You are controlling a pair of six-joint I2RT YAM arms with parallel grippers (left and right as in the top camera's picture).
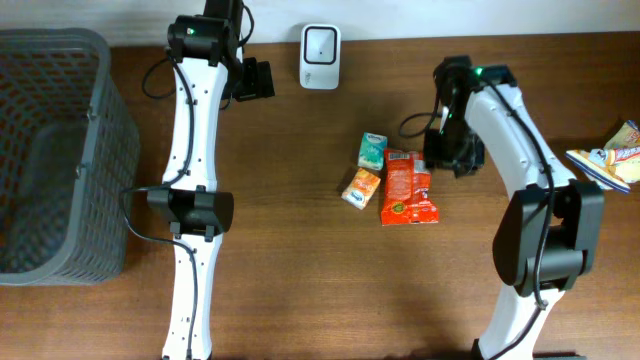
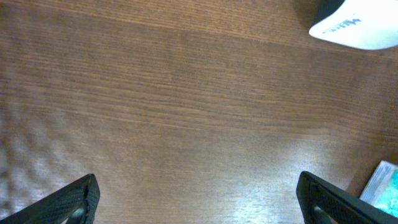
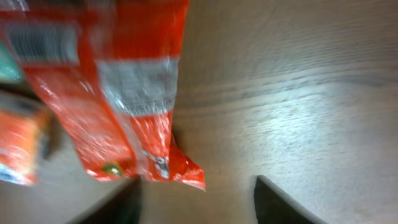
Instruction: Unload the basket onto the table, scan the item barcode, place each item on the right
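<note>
Red crinkly foil snack packet (image 1: 408, 190) looks light, floppy and slippery, so it's probably best pinched at its far edge. The right gripper (image 3: 196, 202) sits parted by it, holding nothing; the left gripper (image 2: 199, 202) is wide open.

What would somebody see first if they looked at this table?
Probably the bright orange-red snack packet in the middle of the brown table, lying beside a teal packet and a small orange packet. Next, the grey basket at the left edge and the white scanner at the far side.
</note>
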